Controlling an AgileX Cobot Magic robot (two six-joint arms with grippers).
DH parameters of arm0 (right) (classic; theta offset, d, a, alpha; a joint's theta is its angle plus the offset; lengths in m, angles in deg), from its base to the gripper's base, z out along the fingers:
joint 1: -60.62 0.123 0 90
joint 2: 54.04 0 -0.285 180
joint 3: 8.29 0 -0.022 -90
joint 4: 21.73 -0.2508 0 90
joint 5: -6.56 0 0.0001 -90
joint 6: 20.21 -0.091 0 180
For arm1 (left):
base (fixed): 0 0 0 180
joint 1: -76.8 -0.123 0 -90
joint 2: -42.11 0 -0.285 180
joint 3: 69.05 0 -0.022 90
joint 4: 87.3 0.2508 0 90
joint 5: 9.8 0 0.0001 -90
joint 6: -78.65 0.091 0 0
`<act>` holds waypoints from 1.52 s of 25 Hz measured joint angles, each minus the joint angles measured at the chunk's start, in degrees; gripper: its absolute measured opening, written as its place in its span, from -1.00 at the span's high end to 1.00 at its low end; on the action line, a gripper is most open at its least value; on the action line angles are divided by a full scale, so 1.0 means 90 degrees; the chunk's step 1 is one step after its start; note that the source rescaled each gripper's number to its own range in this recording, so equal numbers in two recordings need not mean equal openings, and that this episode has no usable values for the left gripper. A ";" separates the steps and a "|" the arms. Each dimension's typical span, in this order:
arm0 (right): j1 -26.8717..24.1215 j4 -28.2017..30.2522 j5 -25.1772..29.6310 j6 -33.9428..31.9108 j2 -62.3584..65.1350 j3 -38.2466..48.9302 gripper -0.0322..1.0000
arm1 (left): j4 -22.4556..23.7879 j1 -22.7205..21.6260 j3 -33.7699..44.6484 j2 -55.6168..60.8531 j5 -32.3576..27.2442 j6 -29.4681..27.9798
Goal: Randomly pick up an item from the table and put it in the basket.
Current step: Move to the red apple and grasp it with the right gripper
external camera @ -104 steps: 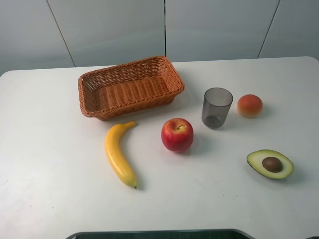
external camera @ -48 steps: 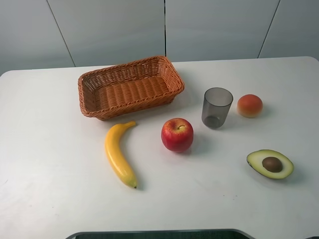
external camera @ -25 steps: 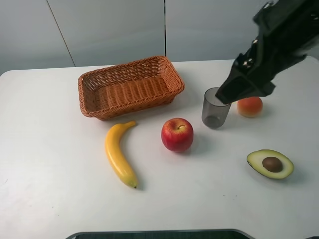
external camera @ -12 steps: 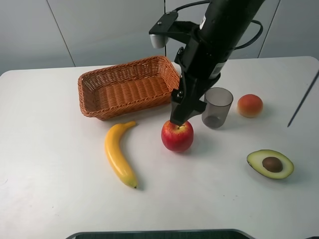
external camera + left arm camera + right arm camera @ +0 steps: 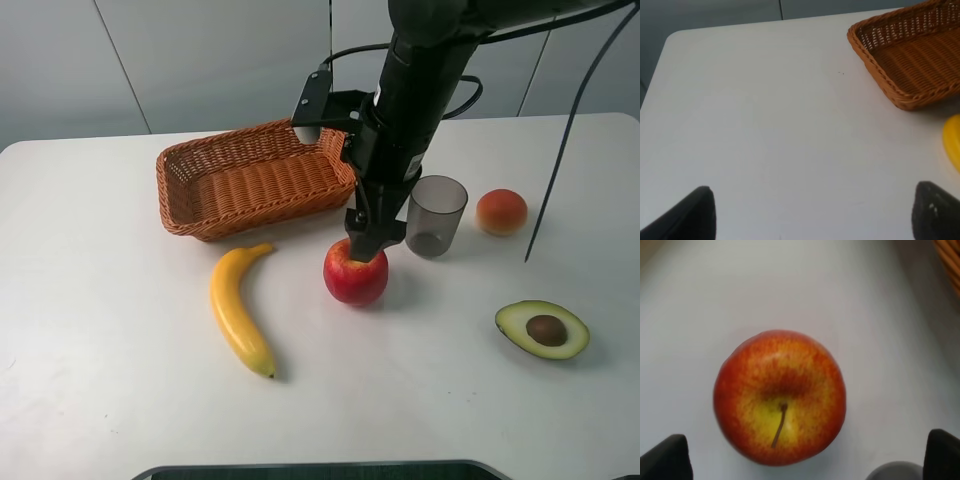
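The red apple (image 5: 355, 281) with a yellowish patch at its stem stands on the white table (image 5: 110, 400), in front of the orange-brown wicker basket (image 5: 258, 175). My right gripper (image 5: 366, 247) hangs straight over the apple, its tip at the apple's top. In the right wrist view the apple (image 5: 780, 397) lies centred between the two dark fingertips (image 5: 665, 457), which stand wide apart; the right gripper (image 5: 805, 459) is open and empty. My left gripper (image 5: 815, 220) is open over bare table, left of the basket (image 5: 910, 65), which is empty.
A yellow banana (image 5: 240, 310) lies left of the apple. A grey translucent cup (image 5: 435, 215) stands close to the right of the arm, an orange-pink peach (image 5: 501, 212) beyond it. A halved avocado (image 5: 542, 330) lies at the front right.
My right arm came in from the upper right, swung left past the cup and dropped onto the apple. The fruit, cup and basket have not moved.
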 joint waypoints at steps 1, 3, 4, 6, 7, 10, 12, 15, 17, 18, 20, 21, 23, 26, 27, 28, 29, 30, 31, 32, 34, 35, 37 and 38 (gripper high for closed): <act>0.0000 0.0000 -0.0031 0.0000 -0.0056 0.0000 -1.00 | 0.0000 0.0000 0.0000 0.0000 0.0000 0.0000; 0.0000 0.0000 -0.0074 0.0000 -0.0171 0.0000 -1.00 | 0.0000 0.0000 0.0000 0.0000 0.0000 0.0000; 0.0000 0.0000 -0.0074 0.0000 -0.0208 0.0000 -1.00 | 0.0000 0.0000 0.0000 0.0000 0.0000 0.0000; 0.0003 0.0000 -0.0101 0.0000 -0.0285 0.0000 -1.00 | 0.0000 0.0000 0.0000 0.0000 0.0000 0.0000; 0.0015 -0.0013 -0.0126 0.0000 -0.0300 0.0000 -1.00 | 0.0000 0.0000 0.0000 0.0000 0.0000 0.0000; 0.0015 -0.0013 -0.0186 0.0000 -0.0373 0.0000 -1.00 | 0.0000 0.0000 0.0000 0.0000 0.0000 0.0000; 0.0029 -0.0013 -0.0210 0.0000 -0.0435 0.0000 -1.00 | 0.0000 0.0000 0.0000 0.0000 0.0000 0.0000; 0.0029 -0.0013 -0.0223 0.0000 -0.0493 0.0000 -1.00 | 0.0000 0.0000 0.0000 0.0000 0.0000 0.0000; 0.0029 -0.0013 -0.0237 0.0000 -0.0538 0.0000 -1.00 | 0.0000 0.0000 0.0000 0.0000 0.0000 0.0000; 0.0029 -0.0013 -0.0246 0.0000 -0.0554 0.0000 -1.00 | 0.0000 0.0000 0.0000 0.0000 0.0000 0.0000; 0.0029 -0.0013 -0.0252 -0.0012 -0.0594 0.0000 -1.00 | 0.0000 0.0000 0.0000 0.0000 0.0000 0.0000; 0.0029 -0.0013 -0.0252 -0.0012 -0.0620 0.0000 -1.00 | 0.0000 0.0000 0.0000 0.0000 0.0000 0.0000; 0.0029 -0.0013 -0.0262 -0.0012 -0.0664 0.0000 -1.00 | 0.0000 0.0000 0.0000 0.0000 0.0000 0.0000; 0.0029 -0.0013 -0.0262 -0.0012 -0.0737 0.0000 -1.00 | 0.0000 0.0000 0.0000 0.0007 0.0000 0.0000; 0.0029 -0.0013 -0.0262 -0.0012 -0.0748 0.0000 -1.00 | 0.0000 0.0000 0.0000 0.0000 0.0000 0.0000; 0.0029 -0.0013 -0.0262 -0.0012 -0.0763 0.0000 -1.00 | 0.0000 0.0000 0.0000 0.0000 0.0000 0.0000; 0.0029 -0.0043 -0.0266 -0.0024 -0.0763 0.0000 -1.00 | 0.0000 0.0000 0.0000 0.0007 0.0000 0.0000; 0.0029 -0.0053 -0.0277 -0.0024 -0.0763 0.0000 -1.00 | 0.0000 0.0000 0.0000 0.0007 0.0000 0.0000; 0.0029 -0.0069 -0.0277 -0.0024 -0.0777 0.0000 -1.00 | 0.0000 0.0000 0.0000 0.0000 0.0000 0.0000; 0.0029 -0.0085 -0.0282 -0.0038 -0.0797 0.0000 -1.00 | 0.0000 0.0000 0.0000 0.0007 0.0000 0.0000; 0.0029 -0.0140 -0.0282 -0.0038 -0.0821 0.0000 -1.00 | 0.0000 0.0000 0.0000 0.0000 0.0000 0.0000; 0.0029 -0.0155 -0.0292 -0.0038 -0.0832 0.0000 -1.00 | 0.0000 0.0000 0.0000 0.0007 0.0000 0.0000; 0.0029 -0.0155 -0.0292 -0.0038 -0.0832 0.0000 -1.00 | 0.0000 0.0000 0.0000 0.0000 0.0000 0.0000; 0.0029 -0.0164 -0.0292 -0.0038 -0.0832 0.0000 -1.00 | 0.0000 0.0000 0.0000 0.0000 0.0000 0.0000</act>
